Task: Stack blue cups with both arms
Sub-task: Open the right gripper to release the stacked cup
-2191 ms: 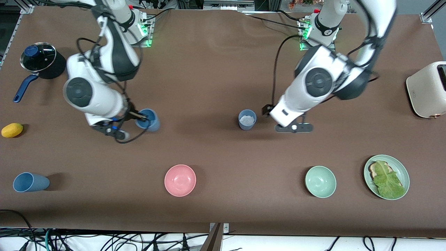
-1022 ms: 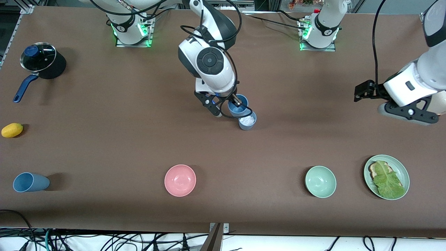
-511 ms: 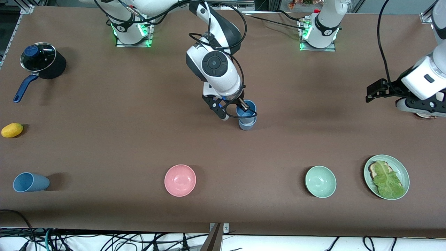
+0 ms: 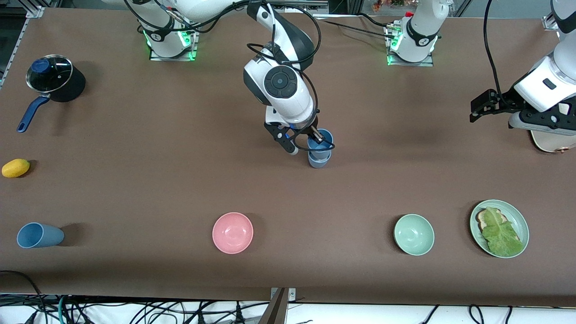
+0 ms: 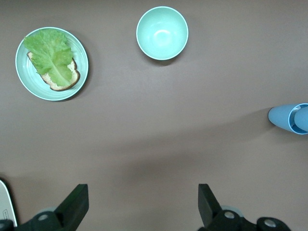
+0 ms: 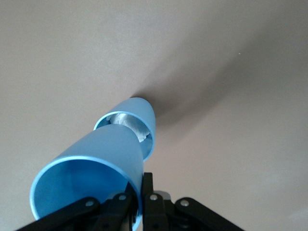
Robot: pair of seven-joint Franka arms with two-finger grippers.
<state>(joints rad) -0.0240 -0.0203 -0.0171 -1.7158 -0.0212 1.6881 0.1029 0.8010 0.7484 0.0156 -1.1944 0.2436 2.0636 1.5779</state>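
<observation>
My right gripper (image 4: 315, 136) is shut on the rim of the sky blue cup (image 4: 320, 140) and holds it tilted over the grey-blue cup (image 4: 319, 161), which stands at the table's middle. In the right wrist view the held cup (image 6: 91, 168) has its base at the mouth of the grey-blue cup (image 6: 139, 113), which has white stuff inside; my right gripper (image 6: 143, 185) pinches the cup wall. A third blue cup (image 4: 38, 235) lies on its side at the right arm's end. My left gripper (image 4: 480, 108) is open and empty above the table beside the toaster; it also shows in the left wrist view (image 5: 143, 202).
A pink bowl (image 4: 232, 232), a pale green bowl (image 4: 414, 234) and a green plate (image 4: 517, 215) with bread and lettuce lie near the front camera. A lidded pot (image 4: 54, 78) and a yellow fruit (image 4: 15, 168) are at the right arm's end. A toaster (image 4: 551, 143) is under the left arm.
My right gripper has carried the sky blue cup from the right arm's side to over the grey-blue cup. My left arm has drawn away from that cup to beside the toaster.
</observation>
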